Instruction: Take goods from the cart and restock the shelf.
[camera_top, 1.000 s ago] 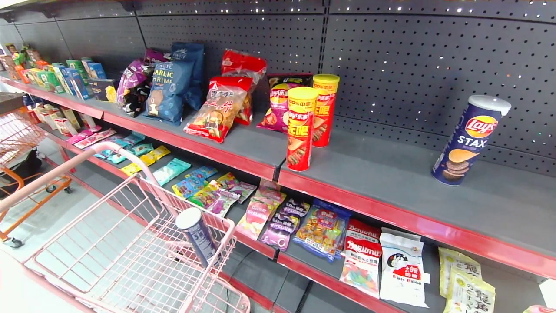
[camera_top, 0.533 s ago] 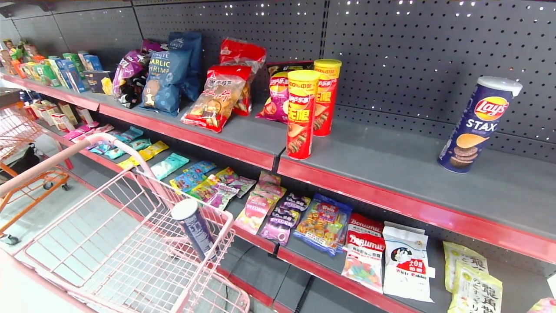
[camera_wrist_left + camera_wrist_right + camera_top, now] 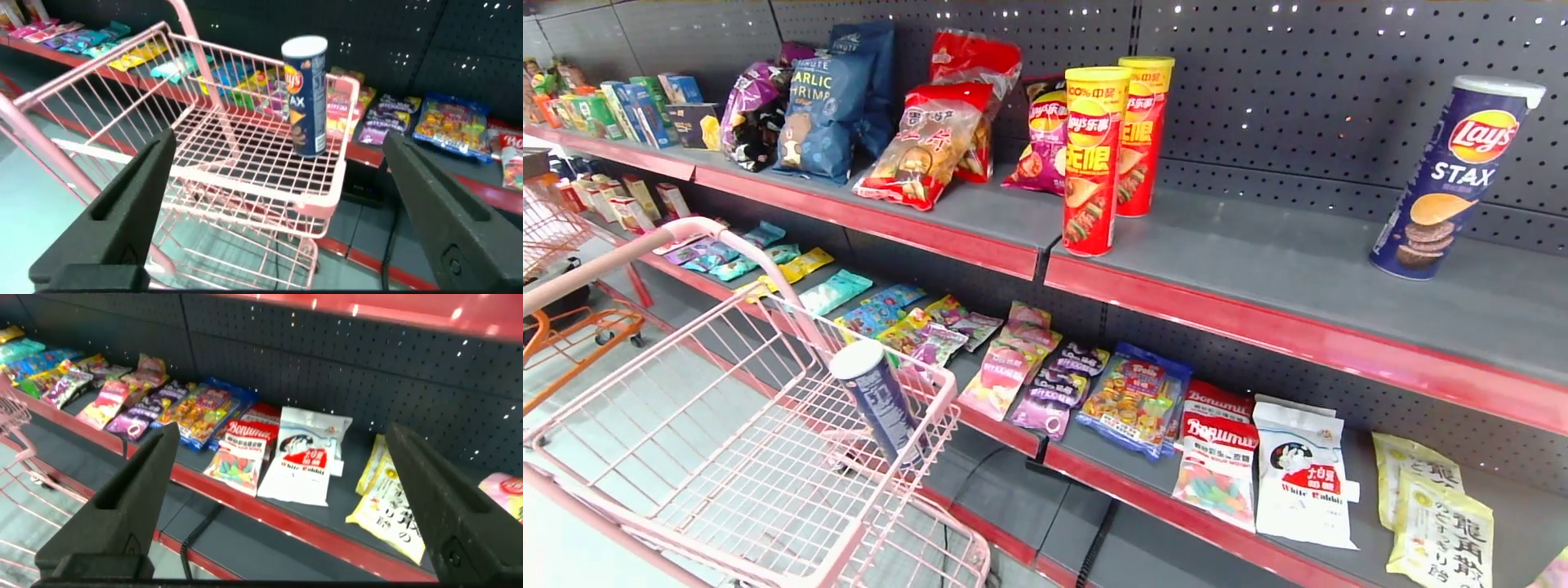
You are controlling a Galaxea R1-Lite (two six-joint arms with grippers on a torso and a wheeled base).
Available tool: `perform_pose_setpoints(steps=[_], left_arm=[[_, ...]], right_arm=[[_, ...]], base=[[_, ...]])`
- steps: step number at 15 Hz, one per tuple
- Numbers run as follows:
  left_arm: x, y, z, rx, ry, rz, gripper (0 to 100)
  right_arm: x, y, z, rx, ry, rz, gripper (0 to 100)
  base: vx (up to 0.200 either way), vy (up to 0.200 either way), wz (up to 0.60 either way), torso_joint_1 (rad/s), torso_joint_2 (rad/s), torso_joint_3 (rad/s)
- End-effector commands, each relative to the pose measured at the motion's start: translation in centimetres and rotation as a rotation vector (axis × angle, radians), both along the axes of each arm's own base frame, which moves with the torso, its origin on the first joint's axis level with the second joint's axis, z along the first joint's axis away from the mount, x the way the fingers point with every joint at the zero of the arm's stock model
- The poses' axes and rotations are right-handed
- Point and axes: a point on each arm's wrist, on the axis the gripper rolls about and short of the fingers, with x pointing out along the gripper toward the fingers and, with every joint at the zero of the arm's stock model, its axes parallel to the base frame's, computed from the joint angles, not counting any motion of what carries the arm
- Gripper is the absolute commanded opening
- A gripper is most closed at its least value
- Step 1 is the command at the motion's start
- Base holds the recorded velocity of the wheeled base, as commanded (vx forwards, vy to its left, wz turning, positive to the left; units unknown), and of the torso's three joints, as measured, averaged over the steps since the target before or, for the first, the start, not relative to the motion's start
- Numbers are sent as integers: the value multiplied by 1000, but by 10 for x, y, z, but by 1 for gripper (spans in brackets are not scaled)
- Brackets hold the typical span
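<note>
**Can in cart; fingers empty**

Head view: dark blue cylindrical chip can (image 3: 878, 404) upright in pink wire cart (image 3: 621, 258) corner; grey metal shelf (image 3: 1258, 253) has room.
Left wrist: my left fingers (image 3: 122, 212) spread wide toward it, likely pre-grasp.
Right wrist: right fingers (image 3: 122, 506) apart, empty.

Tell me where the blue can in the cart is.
Head view, lower left: the blue can stands in the pink cart, in its corner nearest the lower shelf.
</note>
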Motion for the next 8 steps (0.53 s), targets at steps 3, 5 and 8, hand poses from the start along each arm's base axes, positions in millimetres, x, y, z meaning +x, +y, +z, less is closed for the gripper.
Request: perform_pose_setpoints(steps=[3, 5, 8], left_arm=[[0, 0, 0, 4, 1, -18, 100], [9, 0, 73, -41, -22, -69, 100], [79, -1, 163, -213, -6, -13, 100]], right_arm=[[0, 0, 0, 1, 1, 0, 100], [0, 0, 0, 4, 1, -3, 100], [0, 0, 0, 4, 1, -3, 100]], base=[[0, 0, 0, -155, 483, 312], [0, 0, 0, -53, 171, 110], [0, 0, 0, -7, 20, 19]])
